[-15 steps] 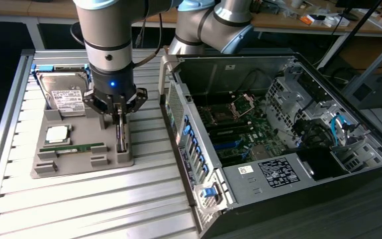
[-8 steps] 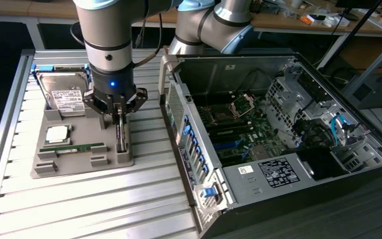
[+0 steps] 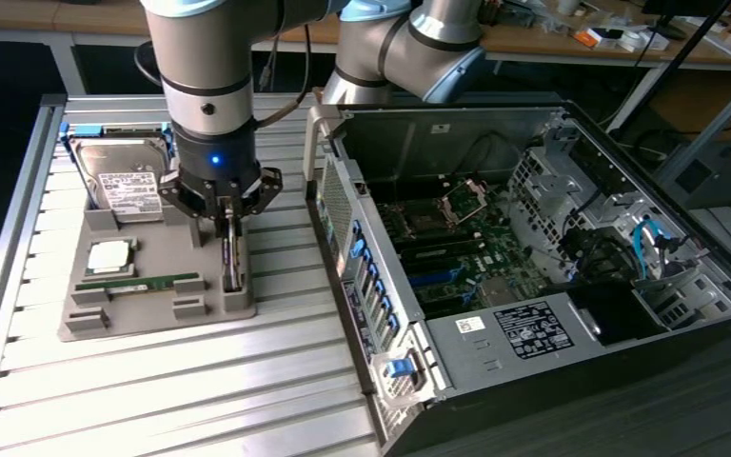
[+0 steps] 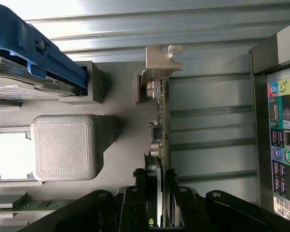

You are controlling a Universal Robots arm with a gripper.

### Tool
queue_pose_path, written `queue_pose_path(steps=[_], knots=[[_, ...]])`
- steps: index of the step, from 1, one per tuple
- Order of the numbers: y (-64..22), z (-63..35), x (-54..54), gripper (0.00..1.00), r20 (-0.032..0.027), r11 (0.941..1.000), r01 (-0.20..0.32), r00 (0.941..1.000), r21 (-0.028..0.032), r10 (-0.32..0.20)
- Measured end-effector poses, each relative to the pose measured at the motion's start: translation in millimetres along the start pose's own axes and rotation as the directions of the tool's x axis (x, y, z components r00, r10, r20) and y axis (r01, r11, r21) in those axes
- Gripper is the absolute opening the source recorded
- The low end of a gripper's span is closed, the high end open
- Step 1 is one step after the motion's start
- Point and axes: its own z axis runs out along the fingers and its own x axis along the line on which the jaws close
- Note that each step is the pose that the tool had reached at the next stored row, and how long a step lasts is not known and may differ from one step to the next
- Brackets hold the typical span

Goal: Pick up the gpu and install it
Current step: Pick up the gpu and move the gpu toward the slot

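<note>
Within the hand [image 4: 160, 181], firmly gripped, a thin dark silver-bracketed circuit card [image 4: 164, 121] stands edgewise in a grey plastic tray [image 4: 120, 96].

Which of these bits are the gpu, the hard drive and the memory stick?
gpu [image 4: 164, 113], wrist view, card's upper edge.
hard drive [image 3: 130, 186], exterior view, white label.
memory stick [image 3: 137, 282], exterior view, green middle.

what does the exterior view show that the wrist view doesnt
Exterior view: the arm and the inside of the open computer case, with its motherboard.
Wrist view: the hooked shape of the silver end bracket, and the small coloured round ports on the case's rear.
Both: the end effector closed on the gpu, which stands on edge in the grey tray, plus the hard drive.
</note>
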Motion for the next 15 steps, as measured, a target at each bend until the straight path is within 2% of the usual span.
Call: queue_pose_path(steps=[15], knots=[[0.3,-7.7,-0.2,0.27,0.0000,1.0000,0.000,1.0000,0.0001,0.000]])
